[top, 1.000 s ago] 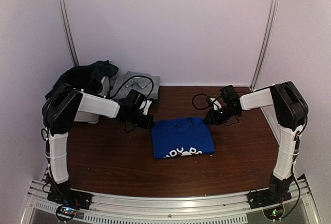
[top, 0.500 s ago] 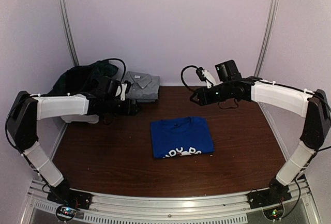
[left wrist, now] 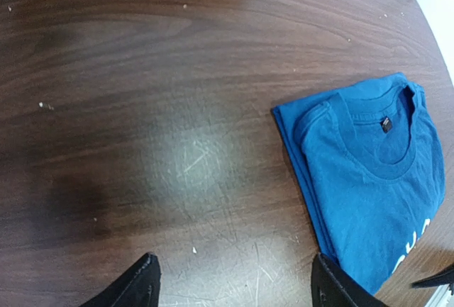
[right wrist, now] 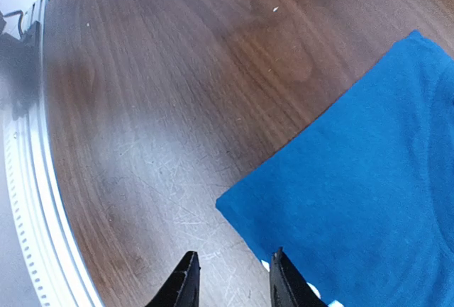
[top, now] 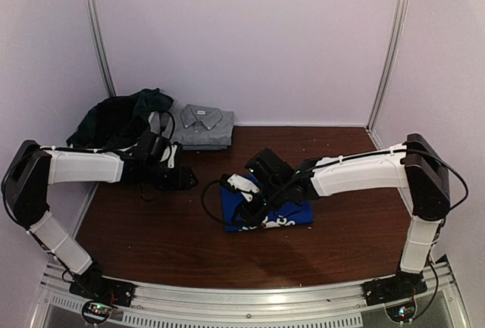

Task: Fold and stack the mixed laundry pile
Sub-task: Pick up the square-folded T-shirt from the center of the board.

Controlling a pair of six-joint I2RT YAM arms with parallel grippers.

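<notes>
- At the back left, a dark green pile of clothes (top: 121, 114) is heaped up by the wall.
- The left arm (top: 79, 167) reaches across in front of that pile and hides its lower part.
- Just right of the pile, a folded grey shirt with a collar (top: 201, 125) lies flat at the back of the brown wooden worktop (top: 151, 229).
- The left fingers (left wrist: 145, 282) are spread wide with nothing between them. They hang over bare wood with tiny white crumbs on it, to the left of the T-shirt and apart from it.
- The blue T-shirt (left wrist: 369, 172) lies in the middle of the worktop, folded into a neat block. Its neck hole faces up and white letters show at the near end.
- The right arm (top: 356, 173) comes in from the right and lies over the T-shirt in the top view, hiding much of it.
- The right fingers (right wrist: 183, 282) are a little apart and hold nothing. They are above the T-shirt's near left corner, one over wood and one over the blue edge. I cannot tell if they touch the cloth.
</notes>
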